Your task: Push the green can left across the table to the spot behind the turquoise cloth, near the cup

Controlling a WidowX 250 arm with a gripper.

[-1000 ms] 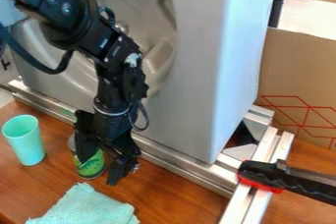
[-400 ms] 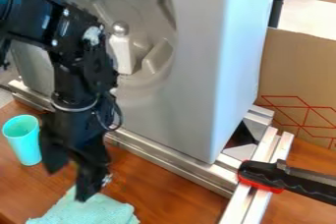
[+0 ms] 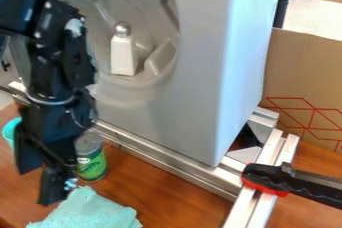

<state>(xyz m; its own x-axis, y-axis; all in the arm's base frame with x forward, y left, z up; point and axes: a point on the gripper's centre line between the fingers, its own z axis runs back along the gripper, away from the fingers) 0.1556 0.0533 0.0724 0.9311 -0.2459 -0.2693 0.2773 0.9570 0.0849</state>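
Observation:
The black gripper (image 3: 35, 186) hangs low over the wooden table at the left, its two fingers apart and nothing seen between them. Just right of it stands an upright can (image 3: 92, 165) with a green label; whether they touch, I cannot tell. A teal cup (image 3: 9, 131) is mostly hidden behind the gripper's left side. Below the can, at the bottom edge, lies a crumpled light teal cloth (image 3: 92, 213), close to the right finger's tip. A white bottle with a silver ball top (image 3: 122, 54) stands in the grey moulded recess.
A large grey panelled box (image 3: 224, 67) rises behind the table, with a metal rail (image 3: 167, 163) along its foot. At the right, a black and red clamp handle (image 3: 280, 181) lies across metal bars (image 3: 257, 199). Cardboard (image 3: 304, 72) stands behind.
The gripper has moved left, away from the can it stood over, and now covers much of the cup. The can stays in place, and the white bottle has come into view.

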